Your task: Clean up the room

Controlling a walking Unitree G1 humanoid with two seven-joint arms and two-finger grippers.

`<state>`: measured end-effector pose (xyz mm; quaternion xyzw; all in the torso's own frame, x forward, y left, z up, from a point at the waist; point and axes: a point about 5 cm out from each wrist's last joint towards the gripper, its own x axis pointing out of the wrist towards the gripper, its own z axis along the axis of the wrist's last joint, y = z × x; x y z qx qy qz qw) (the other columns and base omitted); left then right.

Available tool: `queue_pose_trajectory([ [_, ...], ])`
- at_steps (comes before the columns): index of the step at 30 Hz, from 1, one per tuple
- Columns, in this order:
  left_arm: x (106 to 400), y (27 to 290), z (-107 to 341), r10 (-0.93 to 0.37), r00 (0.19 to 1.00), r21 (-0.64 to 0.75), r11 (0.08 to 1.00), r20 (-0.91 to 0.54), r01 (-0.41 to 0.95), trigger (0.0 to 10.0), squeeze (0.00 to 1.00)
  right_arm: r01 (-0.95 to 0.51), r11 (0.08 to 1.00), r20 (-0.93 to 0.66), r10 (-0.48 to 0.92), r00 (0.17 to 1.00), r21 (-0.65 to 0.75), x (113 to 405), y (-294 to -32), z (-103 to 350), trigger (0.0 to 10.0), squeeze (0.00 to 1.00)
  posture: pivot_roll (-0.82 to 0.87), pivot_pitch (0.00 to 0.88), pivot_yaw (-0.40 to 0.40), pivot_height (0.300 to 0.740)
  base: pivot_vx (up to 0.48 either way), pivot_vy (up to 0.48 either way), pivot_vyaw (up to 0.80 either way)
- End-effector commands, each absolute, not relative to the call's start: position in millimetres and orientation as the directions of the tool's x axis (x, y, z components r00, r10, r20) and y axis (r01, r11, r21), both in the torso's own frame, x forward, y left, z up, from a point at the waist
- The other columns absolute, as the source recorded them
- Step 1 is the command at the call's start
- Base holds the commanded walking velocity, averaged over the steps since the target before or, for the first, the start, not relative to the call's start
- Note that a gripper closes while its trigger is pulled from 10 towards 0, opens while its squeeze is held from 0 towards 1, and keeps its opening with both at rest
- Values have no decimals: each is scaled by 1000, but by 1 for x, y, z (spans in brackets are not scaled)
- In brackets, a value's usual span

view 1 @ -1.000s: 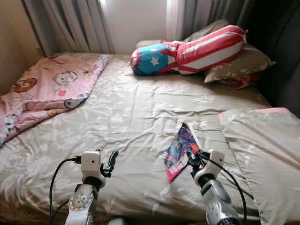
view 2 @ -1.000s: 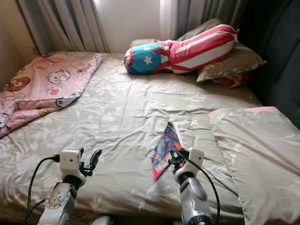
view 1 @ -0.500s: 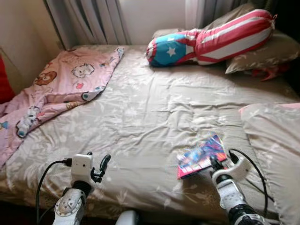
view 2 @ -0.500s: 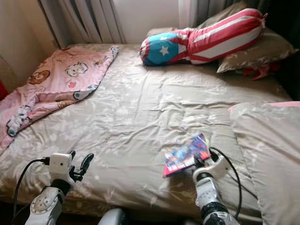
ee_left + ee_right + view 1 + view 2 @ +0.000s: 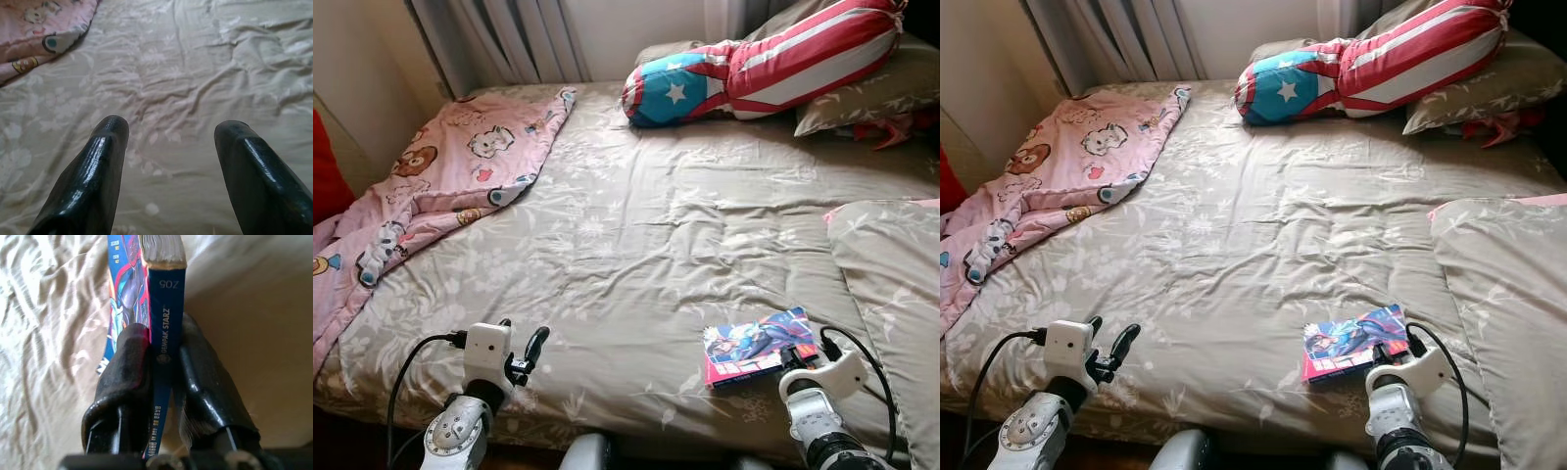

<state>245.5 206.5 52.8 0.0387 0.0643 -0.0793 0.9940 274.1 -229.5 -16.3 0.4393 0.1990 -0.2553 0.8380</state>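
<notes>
We stand at the foot of a wide bed covered in a beige floral bedspread (image 5: 636, 225), wrinkled across its middle. Our right gripper (image 5: 164, 357) is clamped on a colourful glossy comic magazine with a blue spine (image 5: 759, 345), one black finger pressed against the cover and the other against the back, so the spine runs straight between them in the right wrist view. Seen from the head, the magazine lies nearly flat, cover up, low over the bedspread near the bed's front edge on our right side, just beside a folded beige floral blanket (image 5: 891, 284) that lies along the right edge; we cannot tell whether it touches the fabric. Our left gripper (image 5: 168, 147) hovers over the near left part of the bed with its two black fingers spread well apart and holding nothing, bare bedspread showing between them. On the far left a pink cartoon-print blanket (image 5: 440, 186) is rumpled and spills over the side of the bed. At the head of the bed a red, white and blue striped bolster cushion with a white star (image 5: 754, 61) leans across a beige pillow (image 5: 876, 93), in front of grey curtains (image 5: 499, 39).
</notes>
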Motion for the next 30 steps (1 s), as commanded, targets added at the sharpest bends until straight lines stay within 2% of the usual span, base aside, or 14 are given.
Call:
queue_pose_trajectory([
  [1, 243, 210, 53, -161, 975, 94, 980, -152, 176, 10000, 0, 624, 483, -573, -271, 773, 614, 269, -231, -20, 10000, 0, 152, 125, 126, 659, 0, 0, 0],
  [2, 242, 210, 54, -162, 975, 95, 979, -154, 178, 10000, 0, 627, 483, -571, -278, 772, 612, 270, -232, -19, 10000, 600, 149, 131, 130, 659, 0, 0, 0],
  [3, 241, 210, 54, -162, 974, 95, 979, -155, 178, 10000, 0, 627, 482, -570, -281, 772, 612, 270, -233, -19, 10000, 698, 149, 131, 130, 659, 0, 0, 0],
  [5, 241, 211, 53, -162, 974, 96, 979, -160, 179, 10000, 0, 627, 480, -568, -284, 773, 614, 270, -234, -18, 10000, 702, 149, 131, 130, 659, 0, 0, 0],
  [10, 241, 211, 53, -162, 973, 95, 979, -166, 180, 10000, 0, 631, 480, -568, -290, 770, 609, 270, -235, -18, 10000, 686, 149, 133, 132, 659, 0, 0, 0],
  [13, 241, 209, 54, -166, 972, 92, 979, -166, 183, 10000, 0, 636, 477, -562, -309, 767, 606, 272, -238, -15, 10000, 616, 148, 131, 130, 659, 0, 0, 0],
  [14, 240, 208, 54, -167, 972, 92, 979, -166, 183, 10000, 0, 635, 475, -557, -314, 769, 609, 273, -239, -14, 10000, 98, 147, 131, 129, 659, 0, 0, 0],
  [15, 240, 208, 54, -167, 972, 92, 979, -165, 184, 10000, 0, 634, 475, -552, -319, 770, 610, 274, -241, -13, 10000, 0, 147, 131, 129, 659, 0, 0, 0],
  [21, 240, 204, 54, -168, 972, 86, 979, -164, 184, 10000, 0, 631, 464, -530, -345, 775, 622, 277, -247, -8, 10000, 0, 132, 117, 118, 659, 0, 0, 0],
  [24, 241, 202, 53, -168, 972, 83, 980, -163, 183, 10000, 0, 623, 504, -541, -320, 778, 598, 274, -242, -12, 10000, 0, 121, 106, 107, 659, 0, 0, 0],
  [30, 245, 198, 52, -161, 974, 73, 982, -159, 174, 10000, 0, 661, 511, -612, -293, 735, 549, 247, -232, -37, 10000, 0, 110, 92, 91, 659, 0, 0, 0],
])
